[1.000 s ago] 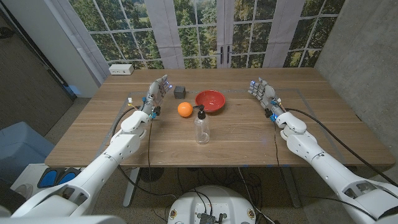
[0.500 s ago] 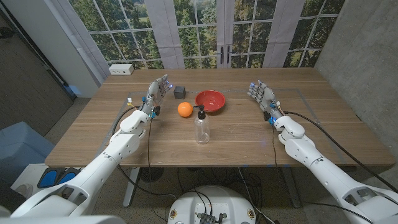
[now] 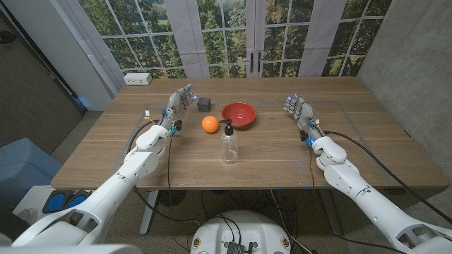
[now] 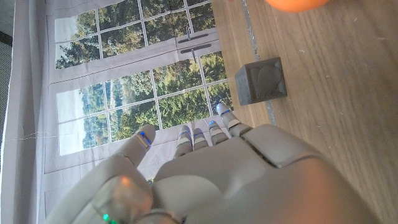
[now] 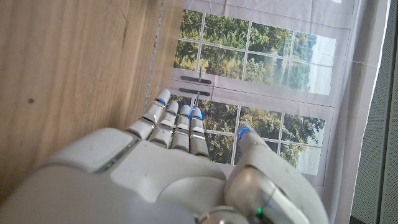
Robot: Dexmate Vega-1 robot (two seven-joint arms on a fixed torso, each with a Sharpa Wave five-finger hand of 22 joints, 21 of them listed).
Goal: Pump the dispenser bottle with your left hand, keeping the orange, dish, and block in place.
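In the head view, a clear dispenser bottle [image 3: 229, 144] with a black pump top is standing upright near the middle of the wooden table [image 3: 268, 152]. Using that bottle as the landmark: an orange [image 3: 209, 123] is sitting just behind it and a little toward the robot's left, a red dish [image 3: 239, 113] is lying behind it and slightly toward the robot's right, and a small dark grey block [image 3: 204, 104] is resting farther back, beyond the orange. None of these is touching the bottle. The left hand [image 3: 179, 104] is hovering well to the bottle's left, close to the block, with its fingers extended and parted, gripping nothing. The right hand [image 3: 299, 110] is hanging well to the bottle's right, past the dish, its fingers likewise spread and gripping nothing. A white box [image 3: 138, 78] is lying at the table's far left corner, well away from the bottle.

In the left wrist view, the left hand [image 4: 211, 174] is showing its palm, fingers reaching out straight and apart; the grey block [image 4: 261, 81] is sitting on the wood just beyond the fingertips without touching them, and the orange [image 4: 293, 4] is showing past the block at the picture's edge.

In the right wrist view, the right hand [image 5: 161, 168] is showing its palm above bare wood, fingers straight and slightly apart, thumb standing off to one side, nothing in its grasp.
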